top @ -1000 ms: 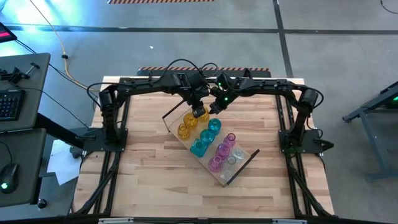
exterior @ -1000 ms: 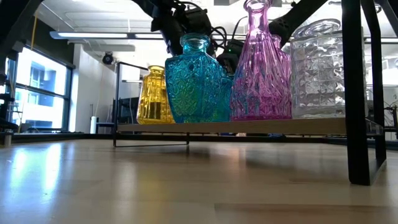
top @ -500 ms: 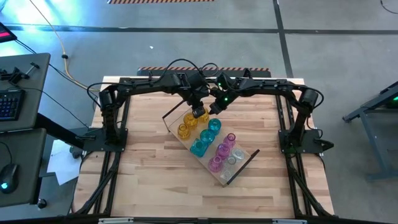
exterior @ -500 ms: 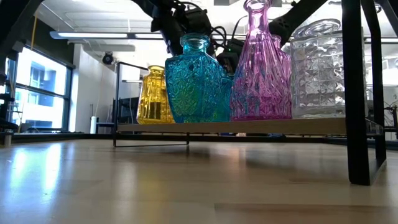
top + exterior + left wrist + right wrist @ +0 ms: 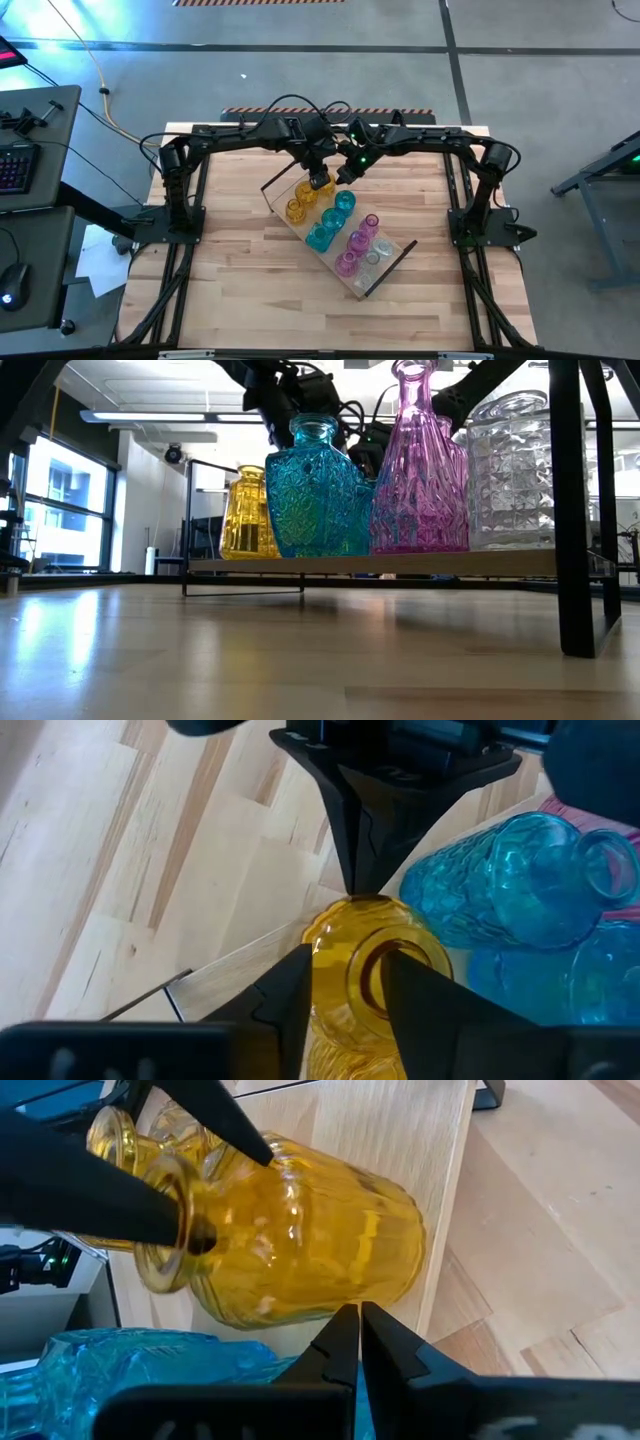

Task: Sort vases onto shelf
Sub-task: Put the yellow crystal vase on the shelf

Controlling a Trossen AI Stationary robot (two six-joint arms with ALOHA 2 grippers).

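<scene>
The shelf (image 5: 392, 262) lies slantwise on the table, a light board with black end loops. Amber, teal, pink and clear vases stand on it in rows. My left gripper (image 5: 320, 178) (image 5: 345, 970) is opening at the amber vase (image 5: 400, 935) nearest the shelf's far-left end. My right gripper (image 5: 345, 172) (image 5: 358, 1315) is shut, with its tips at that vase's side. In the low view an amber vase (image 5: 248, 515), a teal vase (image 5: 315, 490), a pink vase (image 5: 420, 470) and a clear vase (image 5: 510, 470) stand on the shelf board (image 5: 370, 563). My left gripper loosely straddles the amber vase's mouth rim (image 5: 335, 955), one finger inside the opening and one outside on the neck, coming slanting from above. Whether the vase's base stands on the shelf board or just above it I cannot tell. My right gripper's shut fingertips (image 5: 352, 885) meet the amber vase's body wall (image 5: 330, 1295) low on its side, coming from the table's right.
Two more amber vases (image 5: 295, 210) stand just left of the one at my left gripper, and teal vases (image 5: 343, 203) crowd its near-right side. The shelf's black frame loop (image 5: 268, 188) rises at the far-left end. Bare tabletop (image 5: 240, 270) lies to the left of and nearer than the shelf.
</scene>
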